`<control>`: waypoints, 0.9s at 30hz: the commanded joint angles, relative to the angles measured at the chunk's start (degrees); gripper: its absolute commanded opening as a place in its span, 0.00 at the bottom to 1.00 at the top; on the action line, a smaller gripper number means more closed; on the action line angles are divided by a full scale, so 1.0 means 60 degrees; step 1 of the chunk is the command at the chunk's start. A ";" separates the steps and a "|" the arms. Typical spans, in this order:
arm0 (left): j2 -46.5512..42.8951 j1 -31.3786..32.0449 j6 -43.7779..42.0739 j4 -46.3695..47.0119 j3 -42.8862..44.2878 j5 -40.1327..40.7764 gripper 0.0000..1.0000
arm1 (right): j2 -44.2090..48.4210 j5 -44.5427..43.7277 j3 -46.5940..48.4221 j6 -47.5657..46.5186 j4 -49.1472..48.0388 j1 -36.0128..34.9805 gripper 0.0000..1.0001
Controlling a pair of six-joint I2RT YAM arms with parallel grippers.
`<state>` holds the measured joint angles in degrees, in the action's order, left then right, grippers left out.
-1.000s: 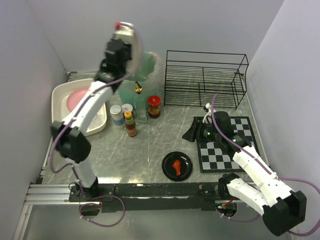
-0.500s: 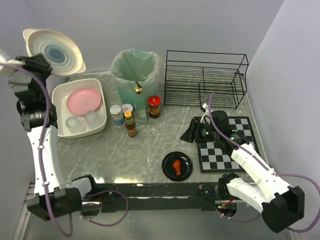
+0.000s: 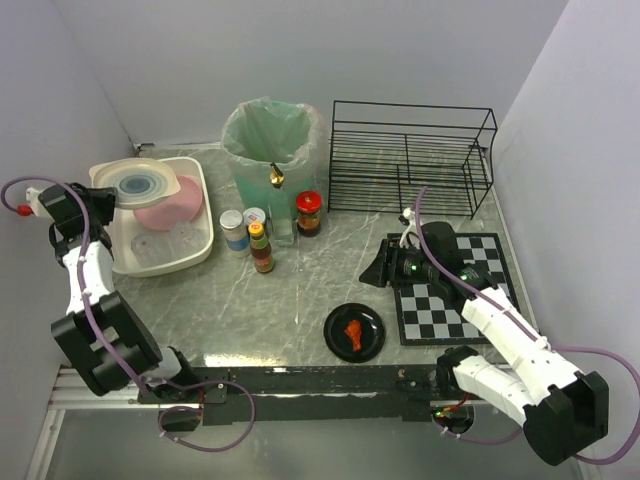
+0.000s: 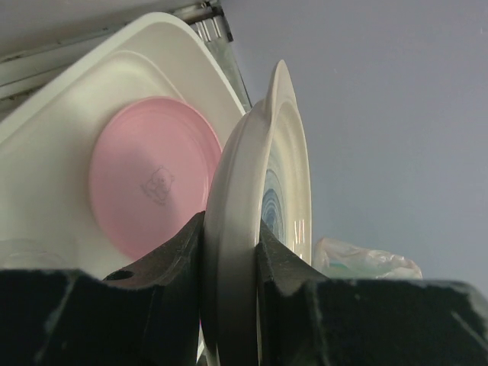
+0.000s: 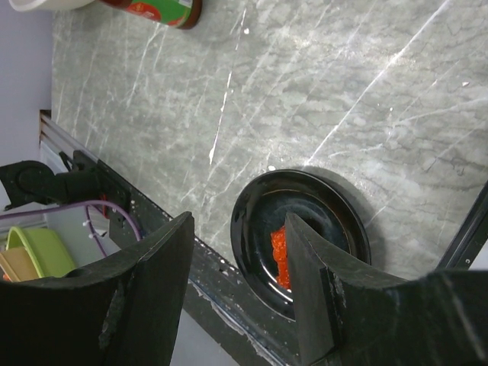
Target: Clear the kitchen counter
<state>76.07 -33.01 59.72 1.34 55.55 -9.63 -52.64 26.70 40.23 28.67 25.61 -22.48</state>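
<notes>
The grey marble kitchen counter [image 3: 300, 290] holds a black plate [image 3: 335, 325] with an orange piece of food [image 3: 353, 333] near its front edge. My left gripper [image 3: 100, 192] is shut on the rim of a cream plate with blue rings [image 3: 140, 185], held over the white tub [image 3: 200, 245]. In the left wrist view the fingers [image 4: 179, 259] clamp that plate [image 4: 252, 175] on edge, with a pink plate [image 4: 145, 183] in the tub [image 4: 61, 114] behind it. My right gripper [image 3: 378, 268] is open and empty above the counter. In its own view the gripper [image 5: 238, 229] hangs over the black plate [image 5: 263, 221].
A bin lined with a green bag [image 3: 272, 140] and a black wire rack [image 3: 410, 155] stand at the back. Small bottles and jars [image 3: 262, 248] cluster in front of the bin. A checkered mat [image 3: 455, 290] lies at the right. Clear glasses [image 3: 160, 240] sit in the tub.
My left arm swung from above the bin to the far left with the cream plate, then brought it down over the tub. The right arm stayed nearly still.
</notes>
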 commanded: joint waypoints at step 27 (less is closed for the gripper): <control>0.3507 0.1283 -0.1677 0.2955 0.2080 0.0680 0.01 | -0.0411 0.0121 -0.0201 -0.0500 -0.0518 0.0055 0.58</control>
<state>97.97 -26.76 49.54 11.29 64.01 -8.05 -54.87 27.53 38.06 27.09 23.46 -22.48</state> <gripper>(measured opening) 0.303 0.583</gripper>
